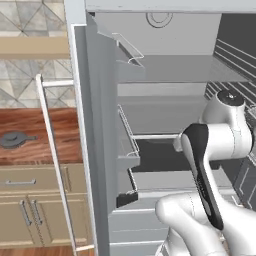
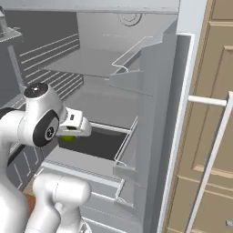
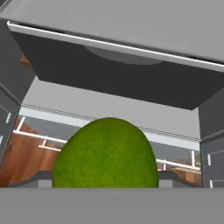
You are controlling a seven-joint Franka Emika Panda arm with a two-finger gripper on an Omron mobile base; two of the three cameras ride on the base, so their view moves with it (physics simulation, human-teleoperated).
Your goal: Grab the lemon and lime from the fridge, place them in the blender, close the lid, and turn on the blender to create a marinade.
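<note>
step: taking lime (image 3: 106,153) out of fridge (image 1: 100,125) | fingers: grasping the lime, just at the shelf front | next: draw arm clear of shelves, carry to blender

Glossy white rounded arm (image 1: 220,145) segments, dark grey joint caps and a black side strip.

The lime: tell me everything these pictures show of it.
The lime is a rounded bright green fruit with a finely mottled, dull skin. In the hand view it sits directly between the end effector's dark fingertips, its underside hidden. In the right base view a green sliver peeks out below the hand, inside the open fridge above a dark shelf. Whether it is gripped or lifted cannot be told.
</note>
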